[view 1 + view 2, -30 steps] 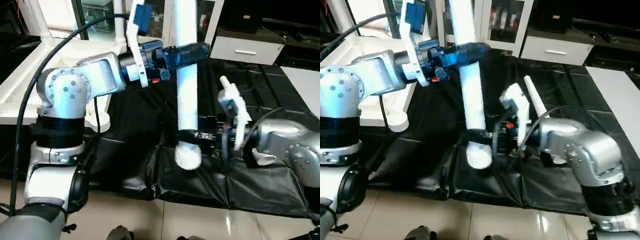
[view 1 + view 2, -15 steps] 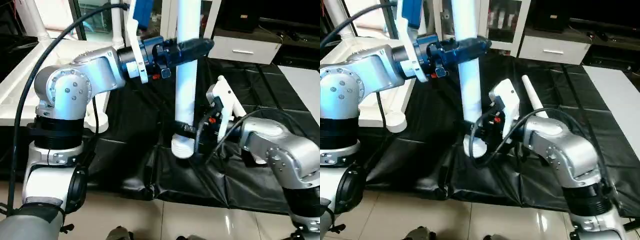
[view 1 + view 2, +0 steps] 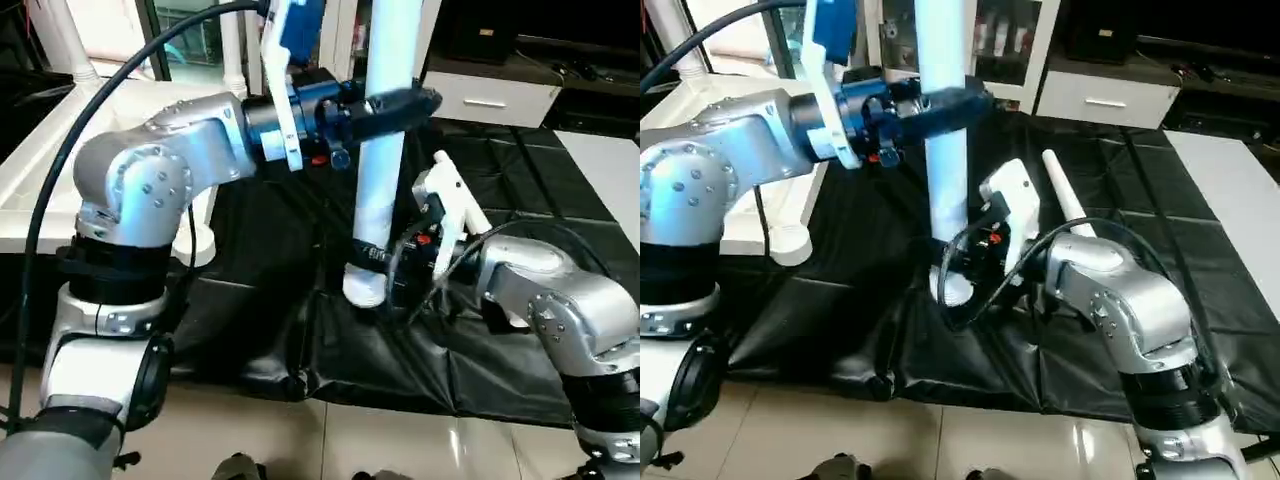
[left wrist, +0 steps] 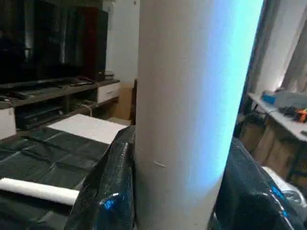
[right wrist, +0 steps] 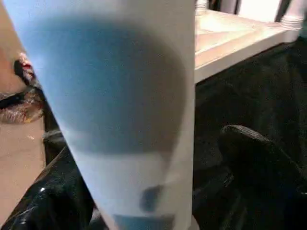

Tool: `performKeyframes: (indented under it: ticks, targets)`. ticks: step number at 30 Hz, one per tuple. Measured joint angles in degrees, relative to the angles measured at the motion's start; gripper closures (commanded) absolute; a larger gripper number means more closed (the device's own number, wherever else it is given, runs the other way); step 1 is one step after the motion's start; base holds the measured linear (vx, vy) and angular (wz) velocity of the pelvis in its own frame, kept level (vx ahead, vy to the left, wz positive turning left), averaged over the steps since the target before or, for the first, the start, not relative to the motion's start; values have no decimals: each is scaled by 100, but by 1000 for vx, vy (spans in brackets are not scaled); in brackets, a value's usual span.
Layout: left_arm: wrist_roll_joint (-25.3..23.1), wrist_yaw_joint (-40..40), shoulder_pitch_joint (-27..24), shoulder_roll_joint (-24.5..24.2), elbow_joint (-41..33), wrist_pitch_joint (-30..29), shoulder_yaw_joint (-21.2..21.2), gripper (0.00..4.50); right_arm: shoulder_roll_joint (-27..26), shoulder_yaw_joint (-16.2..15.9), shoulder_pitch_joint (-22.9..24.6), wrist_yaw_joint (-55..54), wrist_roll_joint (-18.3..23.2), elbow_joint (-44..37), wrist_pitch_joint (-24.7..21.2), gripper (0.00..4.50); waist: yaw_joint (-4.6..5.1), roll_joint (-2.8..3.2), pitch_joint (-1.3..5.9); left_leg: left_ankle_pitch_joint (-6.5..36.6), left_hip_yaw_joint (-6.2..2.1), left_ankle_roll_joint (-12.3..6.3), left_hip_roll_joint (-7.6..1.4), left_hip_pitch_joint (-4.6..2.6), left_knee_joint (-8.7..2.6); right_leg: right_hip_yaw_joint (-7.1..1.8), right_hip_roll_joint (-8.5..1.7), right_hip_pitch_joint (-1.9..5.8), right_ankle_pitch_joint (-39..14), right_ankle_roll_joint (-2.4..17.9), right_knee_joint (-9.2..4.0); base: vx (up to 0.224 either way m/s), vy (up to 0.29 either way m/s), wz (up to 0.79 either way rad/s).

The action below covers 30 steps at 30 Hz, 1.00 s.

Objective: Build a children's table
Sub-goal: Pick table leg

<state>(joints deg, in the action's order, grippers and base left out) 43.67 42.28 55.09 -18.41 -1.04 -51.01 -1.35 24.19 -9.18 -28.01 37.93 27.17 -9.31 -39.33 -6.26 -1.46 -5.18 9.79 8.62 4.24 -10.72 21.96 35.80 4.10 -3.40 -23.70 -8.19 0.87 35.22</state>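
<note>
My left gripper (image 3: 400,100) is shut on a long white tube leg (image 3: 380,190) and holds it almost upright above the black sheet. The black fingers (image 4: 108,196) press on both sides of the tube. My right gripper (image 3: 372,262) sits at the leg's lower end, open, with one finger (image 5: 261,160) standing clear of the tube. The white table top (image 3: 40,190) lies at the left with legs (image 3: 232,55) rising from its corner sockets. Another leg (image 3: 1065,200) lies on the sheet behind my right wrist.
The black sheet (image 3: 560,180) covers the work table and hangs over its front edge above the tiled floor (image 3: 350,440). White cabinets with glass doors (image 3: 990,40) and a white drawer front (image 3: 490,100) stand behind. A white board (image 3: 605,160) lies at the far right.
My right arm has swung in toward the leg's lower end and its fingers have spread. The left arm has raised the leg a little and stood it straighter.
</note>
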Motion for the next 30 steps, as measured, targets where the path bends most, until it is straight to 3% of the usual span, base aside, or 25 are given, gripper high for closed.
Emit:
performKeyframes:
  ticks: [1,4,8,12,13,15,17,23,26,30]
  targets:
    - [-33,0,-41,-6,-11,21,-11,278,51,-91,-9,-6,-190,27,210,63,7,-2,0,-1,0,2,-1,0,0,0,0,0,0,0,0,0,0,0]
    - [-68,-2,-57,-42,-57,69,53,278,-349,-50,-9,-305,-299,194,528,63,51,-1,2,-1,3,2,-3,1,0,0,1,-3,0,0,0,0,0,0]
    - [-135,1,-58,-105,-105,163,12,278,-356,-52,-12,-369,-434,272,781,63,50,-3,2,-1,6,2,-3,2,0,-2,1,2,0,0,-3,0,0,0]
    - [-190,77,-59,-113,-157,236,-73,278,-372,53,-11,-272,-180,275,594,63,50,-2,2,-1,7,2,-3,2,0,-4,0,2,0,0,-2,0,0,0]
    - [-190,79,-60,-105,-166,238,-70,278,-372,125,-11,-264,-87,276,522,33,53,-2,2,-1,8,2,-4,3,0,-4,1,0,0,0,0,0,0,0]
    - [-189,79,-60,-83,-168,237,-49,278,-356,223,-11,-261,-58,290,504,26,63,-2,2,-1,8,2,-4,1,0,-4,1,-1,0,0,4,0,0,0]
    - [-177,79,-69,-52,-168,206,6,278,-182,234,-11,-178,-124,327,610,3,64,0,2,-1,8,2,-4,2,0,-3,1,-1,0,0,4,0,0,0]
    - [-162,107,-95,-59,-168,232,36,278,-163,365,4,-68,-59,393,663,0,105,0,1,-1,10,2,-5,2,0,-3,1,-2,0,0,3,0,0,0]
    - [-162,122,-95,-61,-168,246,43,278,-164,401,45,-2,-120,530,1090,0,109,0,1,-1,10,2,-5,2,0,-3,1,-2,0,0,1,0,0,0]
    - [-160,107,-76,6,-172,267,184,278,-579,769,137,-59,201,630,1068,0,116,0,1,-1,10,1,-5,3,0,-2,1,-4,0,0,3,0,0,0]
